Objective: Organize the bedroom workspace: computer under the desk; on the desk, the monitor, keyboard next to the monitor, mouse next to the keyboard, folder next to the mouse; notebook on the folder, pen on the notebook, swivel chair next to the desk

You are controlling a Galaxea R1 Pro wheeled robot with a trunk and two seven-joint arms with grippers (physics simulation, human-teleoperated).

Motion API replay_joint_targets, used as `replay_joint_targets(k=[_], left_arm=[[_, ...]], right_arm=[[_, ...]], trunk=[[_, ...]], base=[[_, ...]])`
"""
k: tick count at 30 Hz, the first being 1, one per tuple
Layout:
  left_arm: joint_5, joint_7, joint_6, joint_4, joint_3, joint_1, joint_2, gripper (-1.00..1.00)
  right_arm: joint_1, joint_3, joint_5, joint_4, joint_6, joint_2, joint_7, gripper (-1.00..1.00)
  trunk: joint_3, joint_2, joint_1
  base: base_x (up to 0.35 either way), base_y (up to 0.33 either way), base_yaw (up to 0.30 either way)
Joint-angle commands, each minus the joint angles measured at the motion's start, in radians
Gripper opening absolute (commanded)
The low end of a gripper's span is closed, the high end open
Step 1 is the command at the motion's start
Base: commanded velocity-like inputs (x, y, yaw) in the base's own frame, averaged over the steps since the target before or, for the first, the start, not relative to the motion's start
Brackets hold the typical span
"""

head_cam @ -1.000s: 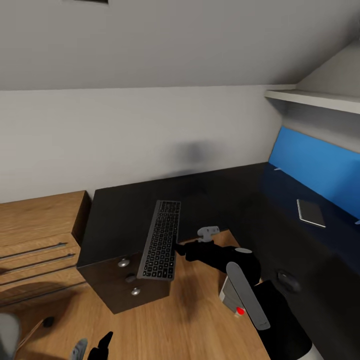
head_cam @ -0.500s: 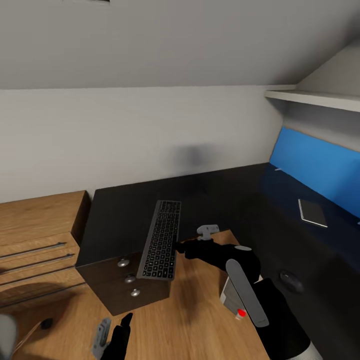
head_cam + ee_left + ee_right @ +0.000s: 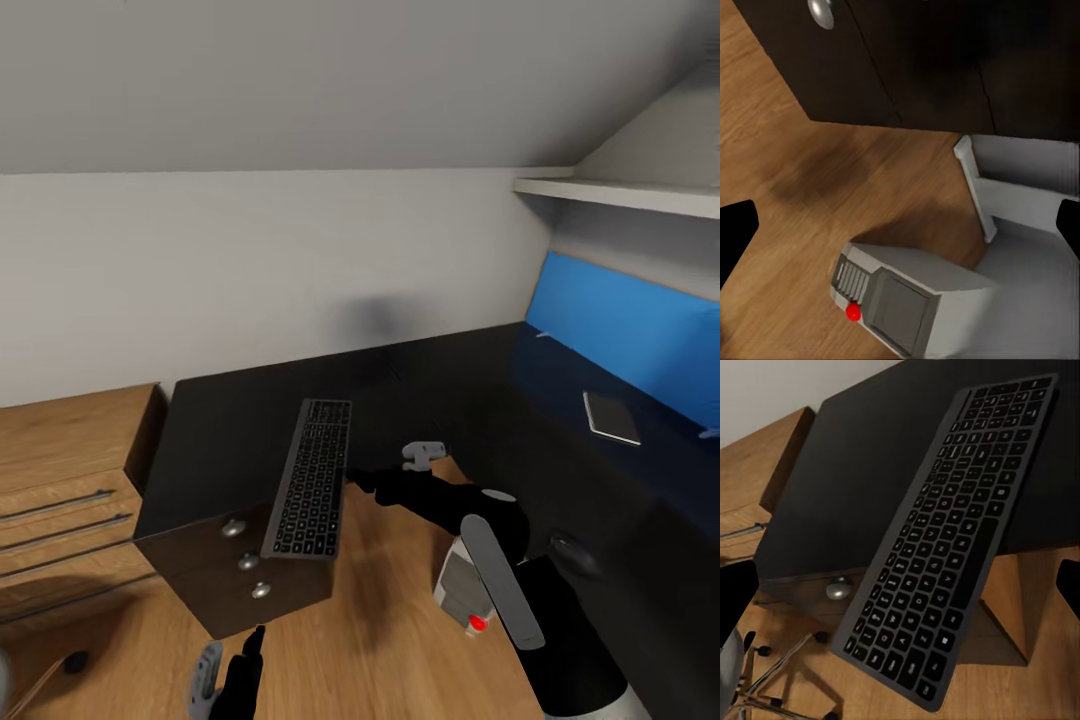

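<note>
While overhanging, keyboard (image 3: 312, 478) unmoved; camera shifted.

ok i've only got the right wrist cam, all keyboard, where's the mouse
Observer: The mouse lies on the right wing of the desk, near its front edge, well apart from the keyboard.
Operator: and the notebook
Observer: The notebook lies flat further back on that wing, close to the blue back panel.
Operator: computer?
Observer: The computer stands upright on the wood floor, beside a white desk leg.
</note>
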Motion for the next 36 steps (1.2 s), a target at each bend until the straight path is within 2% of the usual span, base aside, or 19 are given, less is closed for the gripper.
replay_joint_targets(k=[1, 15, 19, 24, 27, 28, 34, 36], left_arm=[[0.001, -0.027, -0.007, 0.004, -0.002, 0.0, -0.009, 1.0], [-0.004, -0.045, -0.004, 0.007, -0.002, -0.006, -0.011, 1.0], [-0.004, -0.046, -0.001, 0.007, -0.002, -0.009, -0.009, 1.0], [-0.004, -0.046, 0.0, 0.006, -0.002, -0.01, -0.008, 1.0], [-0.003, -0.054, 0.001, 0.002, -0.002, -0.01, -0.006, 1.0], [-0.003, -0.057, 0.002, 0.002, -0.002, -0.01, -0.005, 1.0], [-0.003, -0.081, 0.003, -0.004, -0.002, -0.01, -0.002, 1.0], [-0.003, -0.086, 0.002, -0.007, -0.002, -0.01, -0.003, 1.0]], right_arm=[[-0.004, -0.002, -0.002, -0.001, 0.002, 0.0, 0.003, 1.0], [0.006, 0.003, 0.009, -0.001, -0.002, 0.001, 0.001, 1.0], [0.007, 0.005, 0.013, 0.0, -0.003, 0.002, -0.021, 1.0], [0.013, 0.004, 0.014, 0.005, -0.005, 0.0, -0.108, 1.0], [0.057, 0.005, 0.013, 0.01, -0.015, -0.001, -0.229, 1.0], [0.069, 0.005, 0.014, 0.011, -0.019, -0.002, -0.246, 1.0], [0.128, 0.03, 0.031, 0.021, -0.032, -0.006, -0.302, 1.0], [0.137, 0.042, 0.035, 0.061, -0.034, -0.002, -0.31, 1.0]], trunk=[[-0.003, -0.008, 0.004], [-0.038, -0.106, 0.058], [-0.05, -0.134, 0.073], [-0.066, -0.169, 0.092], [-0.075, -0.19, 0.104], [-0.078, -0.197, 0.108], [-0.097, -0.239, 0.131], [-0.103, -0.253, 0.138]], base=[[0.0, 0.0, -0.183], [0.0, 0.0, -0.051], [0.0, 0.0, -0.003], [0.0, 0.0, -0.001], [0.0, 0.0, 0.0], [0.0, 0.0, 0.0], [0.0, 0.0, 0.0], [0.0, 0.0, 0.0]])
